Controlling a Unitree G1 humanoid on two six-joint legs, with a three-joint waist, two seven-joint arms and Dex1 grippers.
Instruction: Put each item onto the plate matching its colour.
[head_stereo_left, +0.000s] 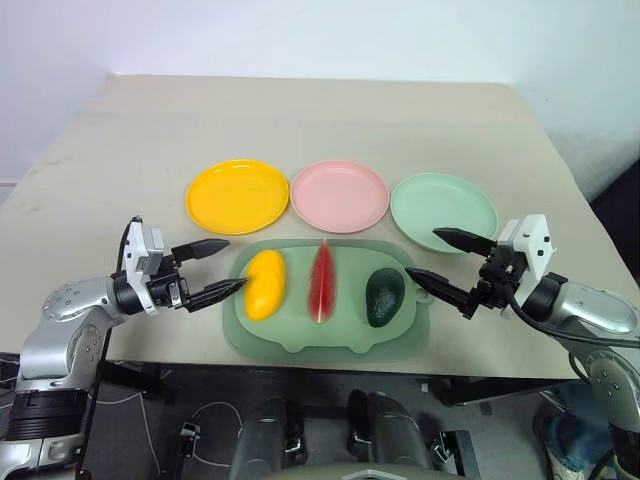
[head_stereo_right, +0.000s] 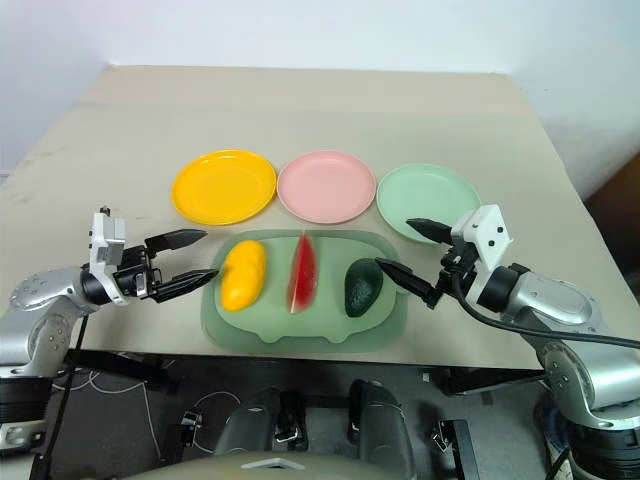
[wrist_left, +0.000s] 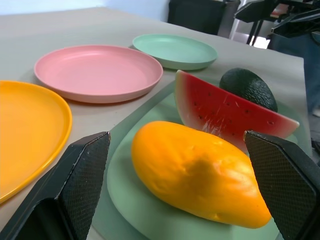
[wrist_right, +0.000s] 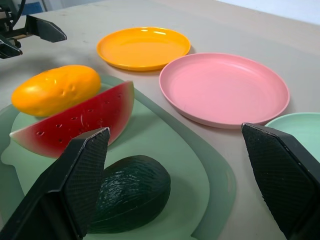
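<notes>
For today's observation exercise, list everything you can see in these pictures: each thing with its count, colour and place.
table: one, beige, under everything
yellow plate: one, far row, left
pink plate: one, far row, middle
mint green plate: one, far row, right
tray: one, pale green, near the table's front edge
mango: one, yellow, tray's left
watermelon wedge: one, red, tray's middle
avocado: one, dark green, tray's right
left gripper: black, open, beside mango
right gripper: black, open, beside avocado

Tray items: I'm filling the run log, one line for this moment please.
mango, watermelon, avocado: on tray | plates: bare | left gripper: open | right gripper: open
</notes>
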